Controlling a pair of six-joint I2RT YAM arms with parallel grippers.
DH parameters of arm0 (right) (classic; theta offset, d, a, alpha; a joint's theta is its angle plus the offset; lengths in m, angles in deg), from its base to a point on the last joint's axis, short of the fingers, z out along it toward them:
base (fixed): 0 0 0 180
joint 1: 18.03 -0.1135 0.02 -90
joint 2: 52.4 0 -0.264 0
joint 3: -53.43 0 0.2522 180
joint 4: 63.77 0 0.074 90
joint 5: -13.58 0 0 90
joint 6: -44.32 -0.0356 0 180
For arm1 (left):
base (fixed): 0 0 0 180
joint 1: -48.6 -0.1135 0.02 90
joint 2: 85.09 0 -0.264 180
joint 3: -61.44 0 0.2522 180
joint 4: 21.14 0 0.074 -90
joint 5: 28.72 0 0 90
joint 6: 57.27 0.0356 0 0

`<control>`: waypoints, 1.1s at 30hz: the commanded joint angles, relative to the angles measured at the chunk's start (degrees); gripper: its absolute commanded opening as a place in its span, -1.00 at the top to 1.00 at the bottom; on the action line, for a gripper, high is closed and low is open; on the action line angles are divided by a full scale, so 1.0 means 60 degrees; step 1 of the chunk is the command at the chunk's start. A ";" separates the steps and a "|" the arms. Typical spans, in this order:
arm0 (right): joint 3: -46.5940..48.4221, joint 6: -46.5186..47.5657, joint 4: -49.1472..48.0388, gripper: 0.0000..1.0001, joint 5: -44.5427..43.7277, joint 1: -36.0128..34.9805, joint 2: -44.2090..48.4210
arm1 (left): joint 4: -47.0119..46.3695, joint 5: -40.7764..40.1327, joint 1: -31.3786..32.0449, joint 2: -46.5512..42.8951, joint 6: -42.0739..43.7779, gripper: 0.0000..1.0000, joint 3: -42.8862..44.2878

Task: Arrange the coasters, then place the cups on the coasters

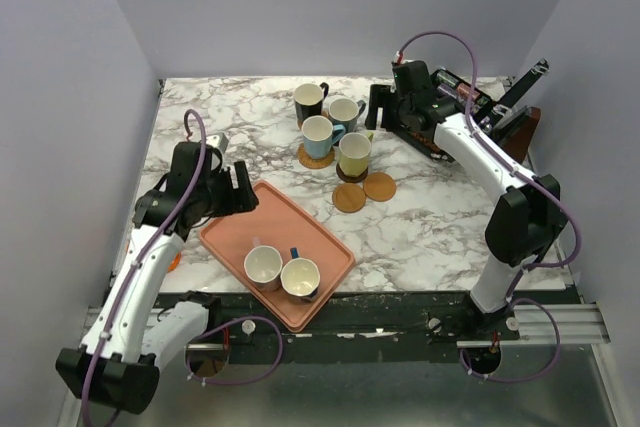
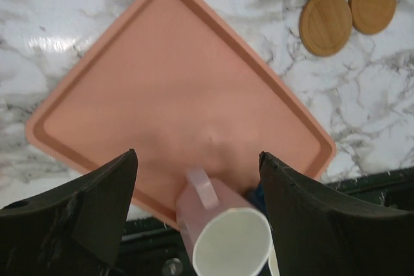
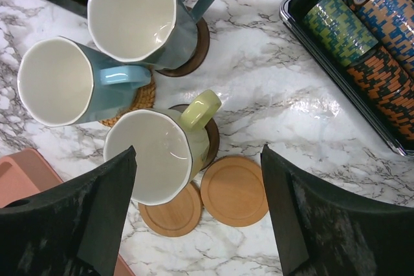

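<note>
1. Marble-patterned table sits between plain pale walls, with both arm bases at its near edge.
2. Four cups cluster at the far centre: the black cup, grey-green cup, light blue cup and yellowish cup.
3. The light blue one rests on a woven coaster. The grey-green and yellowish ones each rest on a dark brown coaster. I cannot tell whether the black cup has one under it.
4. Two tan coasters lie bare, side by side, just beside the yellowish cup (laid out, I judge, for the cups not yet moved).
5. Those two, the pink cup and blue cup, stand together at the near end of the salmon tray, well apart from the bare discs.
6. The left gripper hangs over the tray with its jaws spread wide and nothing between them. The pink cup is below it, which looks like a stance for coming down on that cup.
7. The right gripper hovers above the yellowish cup, its jaws equally wide and holding nothing.
8. My judgement is that at least three cups are seated, and the pink one is probably next for a tan coaster.
</note>
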 commanded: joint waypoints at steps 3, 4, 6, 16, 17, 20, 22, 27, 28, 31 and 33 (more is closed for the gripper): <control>-0.0399 0.0314 -0.0702 -0.67 0.0389 -0.0001 -0.0033 | 0.3908 0.1277 -0.0030 -0.1317 -0.0218 -0.63 -0.0138; -0.0443 0.0329 -0.0761 -0.66 0.0432 -0.0001 -0.0019 | 0.4303 0.1379 -0.0016 -0.1463 -0.0145 -0.63 -0.0152; -0.0589 0.0373 -0.0878 -0.65 0.0491 0.0013 0.0025 | 0.4862 0.1744 -0.0030 -0.1727 -0.0027 -0.65 -0.0341; -0.1482 0.0227 -0.1537 -0.61 0.0711 0.0013 0.0538 | 0.3810 0.2334 -0.0016 -0.2154 -0.1314 -0.43 -0.2157; -0.1556 0.0226 -0.1596 -0.61 0.0726 -0.0001 0.0611 | 0.3606 0.2260 -0.0016 -0.2139 -0.1417 -0.37 -0.2246; -0.1688 0.0183 -0.1640 -0.59 0.0682 -0.0001 0.0728 | 0.2830 0.2025 -0.0001 -0.2007 -0.1900 -0.08 -0.2480; -0.1776 0.0182 -0.1669 -0.59 0.0594 -0.0001 0.0816 | 0.2376 0.2170 0.0013 -0.1876 -0.2106 0.06 -0.2700; -0.1966 0.0328 -0.1684 -0.58 0.0389 0.0013 0.1050 | 0.2036 0.1836 0.0057 -0.1583 -0.1786 0.80 -0.2352; -0.1967 0.0372 -0.1684 -0.57 0.0345 -0.0001 0.1109 | 0.2066 0.1617 0.0057 -0.1481 -0.1538 0.91 -0.2117; -0.1967 0.0577 -0.1684 -0.57 0.0155 -0.0001 0.1256 | 0.2008 0.1045 0.0057 -0.1013 -0.1039 1.00 -0.1210; -0.1908 0.0738 -0.1626 -0.57 0.0081 -0.0001 0.1387 | 0.1891 0.0562 0.0072 -0.0719 -0.0761 1.00 -0.0551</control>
